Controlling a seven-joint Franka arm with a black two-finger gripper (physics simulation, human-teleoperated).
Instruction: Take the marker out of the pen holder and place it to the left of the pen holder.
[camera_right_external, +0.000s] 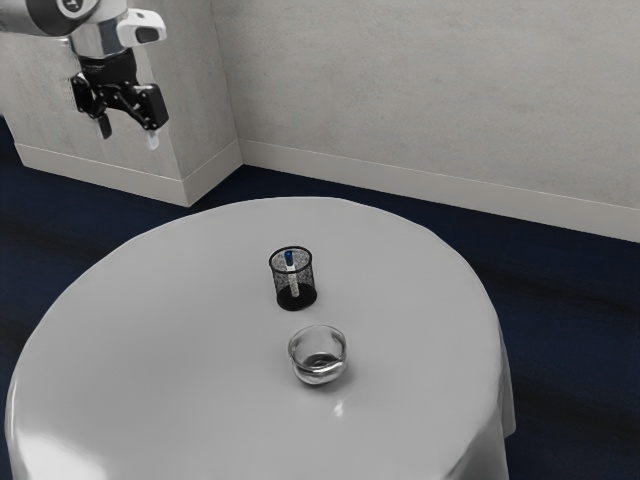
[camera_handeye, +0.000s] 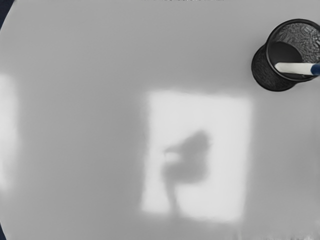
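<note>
In the exterior view, the gripper (camera_right_external: 128, 135) hung high, at about 10 o'clock from the pen holder (camera_right_external: 293, 278), with its two fingers spread wide and nothing between them. The marker (camera_right_external: 293, 272) stood inside the holder, white body down, blue end up and leaning toward roughly 11 o'clock near the rim. The glass bowl (camera_right_external: 318, 355) sat close by on the table (camera_right_external: 180, 350), at about 5 o'clock from the holder. The likeliest trouble lay in the descent: with fingers that wide and a narrow mouth to enter, one could have landed on the rim and toppled the holder. A tip toward 5 o'clock, or a low sideways swing, might have struck the bowl.

In the wrist view, the holder lay off to one side of the hand's aim, beside the glare patch (camera_handeye: 225, 175). Taking the side away from that glare as 12, the marker's blue end pointed toward about 3 o'clock. Coming down without first centring over the marker would probably have missed it. Because it slanted, a poorly matched grip could have twisted it or pinched mesh along with it, and a sideways pull could have dragged the light-looking holder along.
</note>
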